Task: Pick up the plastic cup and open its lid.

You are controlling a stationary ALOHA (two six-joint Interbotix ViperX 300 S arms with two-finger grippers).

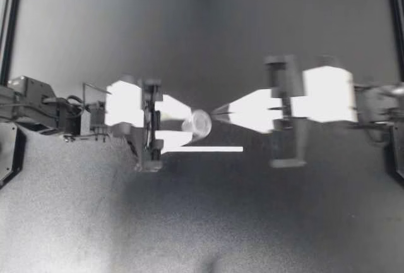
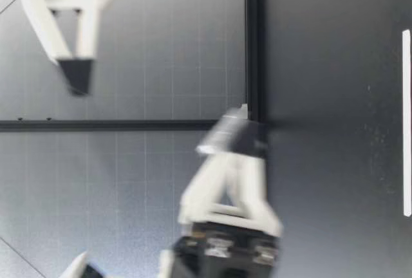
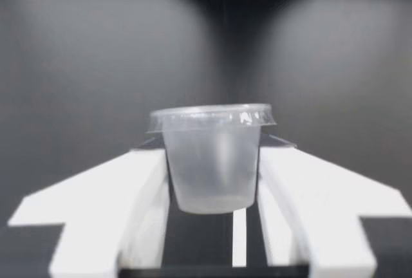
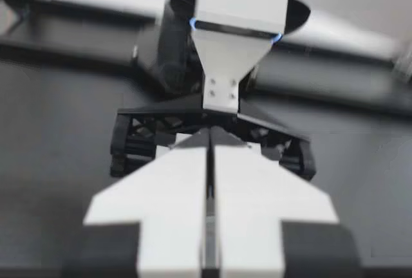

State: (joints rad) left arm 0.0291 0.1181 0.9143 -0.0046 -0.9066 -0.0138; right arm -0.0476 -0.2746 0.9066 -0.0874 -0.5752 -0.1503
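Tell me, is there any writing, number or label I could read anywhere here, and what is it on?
No text can be read.
The lid of the plastic cup has faint marks near its rim, perhaps only glints, too blurred to read.
My left gripper, my right gripper and the table show no print.

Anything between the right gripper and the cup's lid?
Nothing visible. In the top view my right gripper, shut, points at the cup held by my left gripper, with only open gap between. The lid is on.
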